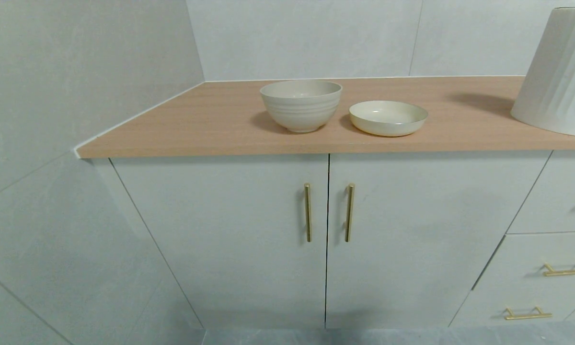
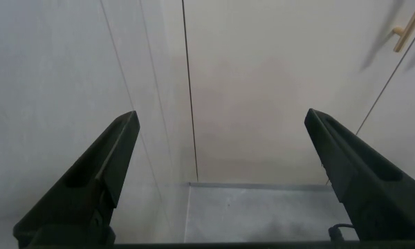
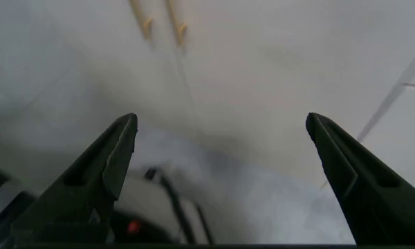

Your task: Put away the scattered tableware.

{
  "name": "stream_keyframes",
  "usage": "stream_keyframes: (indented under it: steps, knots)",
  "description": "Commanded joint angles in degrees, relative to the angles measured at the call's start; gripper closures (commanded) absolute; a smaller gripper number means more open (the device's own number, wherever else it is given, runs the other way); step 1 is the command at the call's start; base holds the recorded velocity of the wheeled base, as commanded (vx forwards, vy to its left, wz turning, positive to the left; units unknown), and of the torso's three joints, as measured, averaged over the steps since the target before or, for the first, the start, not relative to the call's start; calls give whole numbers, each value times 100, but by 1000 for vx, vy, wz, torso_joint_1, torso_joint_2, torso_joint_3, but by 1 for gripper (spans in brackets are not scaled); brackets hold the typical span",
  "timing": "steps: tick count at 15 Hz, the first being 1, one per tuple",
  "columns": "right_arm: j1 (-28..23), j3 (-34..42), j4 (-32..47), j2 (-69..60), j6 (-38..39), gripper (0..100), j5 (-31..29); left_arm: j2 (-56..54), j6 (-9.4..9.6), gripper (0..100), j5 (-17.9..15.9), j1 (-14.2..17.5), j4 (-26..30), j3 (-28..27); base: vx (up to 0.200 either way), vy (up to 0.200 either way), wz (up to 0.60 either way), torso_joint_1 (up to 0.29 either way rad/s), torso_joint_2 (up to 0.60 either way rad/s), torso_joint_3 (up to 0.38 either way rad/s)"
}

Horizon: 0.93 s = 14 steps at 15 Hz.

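Observation:
A deep ribbed cream bowl (image 1: 301,104) stands on the wooden countertop (image 1: 211,124). Just to its right sits a shallow cream dish (image 1: 388,117), a small gap between them. Below them is a white cabinet with two closed doors (image 1: 249,239) and a pair of upright gold handles (image 1: 308,212) at the middle seam. My left gripper (image 2: 221,121) is open, low down, facing a cabinet door and the grey floor. My right gripper (image 3: 221,124) is open too, with nothing between its fingers, looking at the gold handles (image 3: 159,21) from below.
A tall white ribbed lampshade-like object (image 1: 560,72) stands at the countertop's right end. Drawers with gold handles (image 1: 568,270) lie to the right of the doors. Tiled walls close the left side and the back. Grey floor (image 1: 364,335) runs below.

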Motion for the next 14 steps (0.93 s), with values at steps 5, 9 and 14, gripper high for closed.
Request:
stream_keyframes:
  steps: [5,9,14]
  knots:
    - [1663,-1944,-1643,4593,90,0,-85,0,-2,0,2,4,0,0,0,0,0,0,0,0]
    - [2067,-2533,-2417,5902,468,0,-85,0,-2,0,2,4,0,0,0,0,0,0,0,0]
    - [2278,-2832,-3480,6887,591,0,-103,0,51,0,-7,4,0,0,0,0,0,0,0,0]
